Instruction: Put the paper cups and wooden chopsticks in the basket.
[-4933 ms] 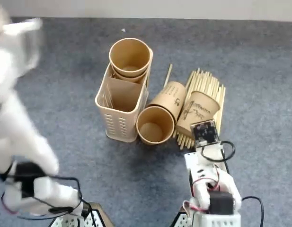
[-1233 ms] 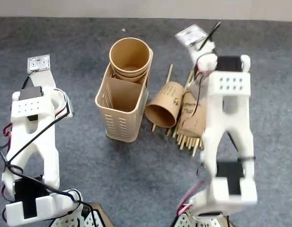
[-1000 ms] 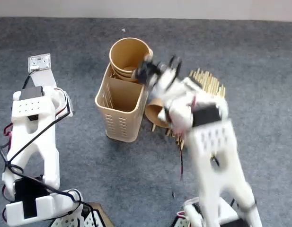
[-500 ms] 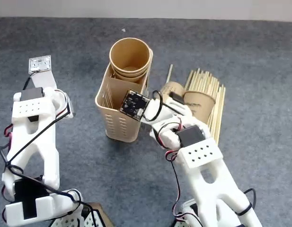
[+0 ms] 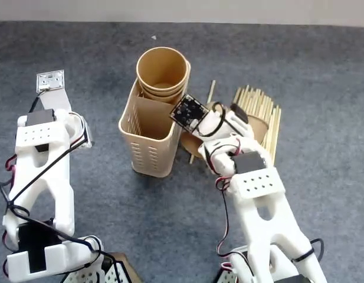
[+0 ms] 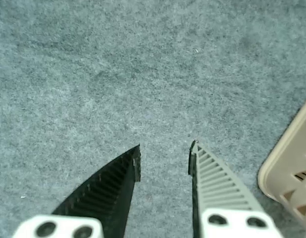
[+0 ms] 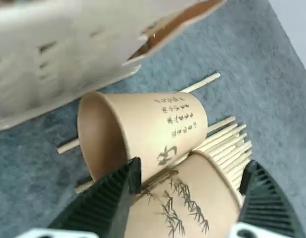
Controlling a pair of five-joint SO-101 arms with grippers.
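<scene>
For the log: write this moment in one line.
left hand open near basket | right hand open over lying cups | cup stack in basket

Grey carpet floor (image 5: 323, 71), pale wall strip (image 5: 182, 9) along far edge

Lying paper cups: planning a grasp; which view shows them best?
Right wrist view: both lying cups appear close, one mouth plain. High view: the right arm covers most of them. Left wrist view faces carpet.

White arms (image 5: 261, 194), black motors (image 5: 33, 240), red-black cables (image 5: 224, 221), ridged claw (image 6: 165, 148).
</scene>
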